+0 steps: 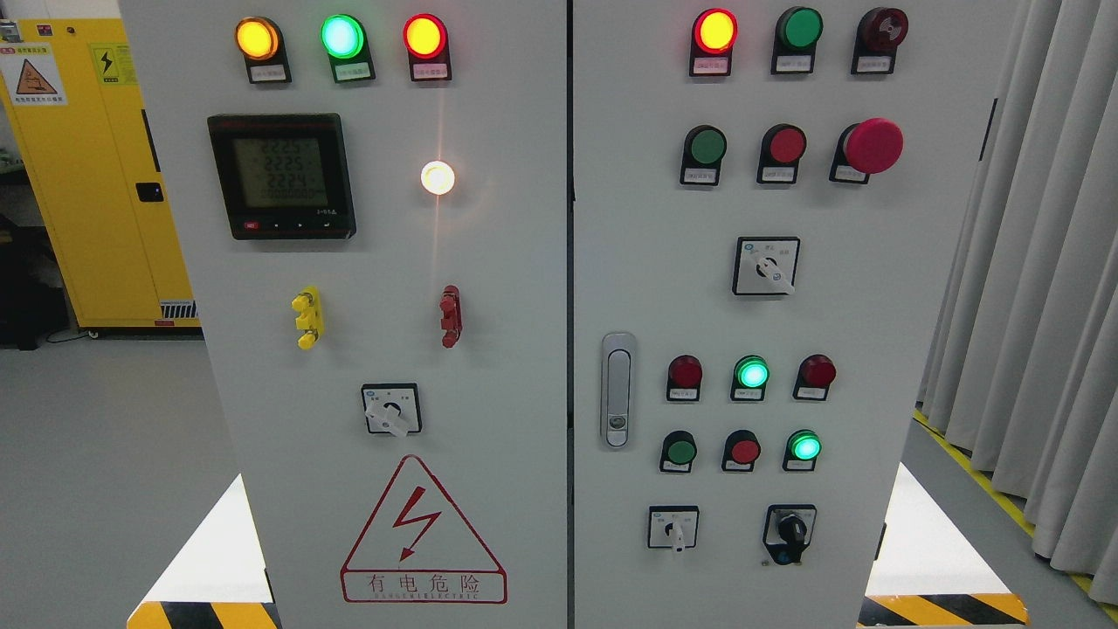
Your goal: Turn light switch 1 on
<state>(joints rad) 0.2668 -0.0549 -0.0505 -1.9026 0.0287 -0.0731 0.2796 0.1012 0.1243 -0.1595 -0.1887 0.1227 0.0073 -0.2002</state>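
Grey steel cabinet (489,288): two doors fill the head view, studded with lamps, buttons and rotary switches.
Yellow locker (96,175): stands behind, at left.
Meter (281,175): lit display, upper left door.
Warning triangle (423,533): red, low on the left door.
Switch 1 (392,411): which knob bears that number cannot be read; probably the rotary on the left door, below the meter, its white lever pointing down-right along a slanted axis.
Handling: likely a stiff, clicking knob; pinch the lever by its flat sides and twist.
Hands: neither arm shows, so finger state cannot be told.
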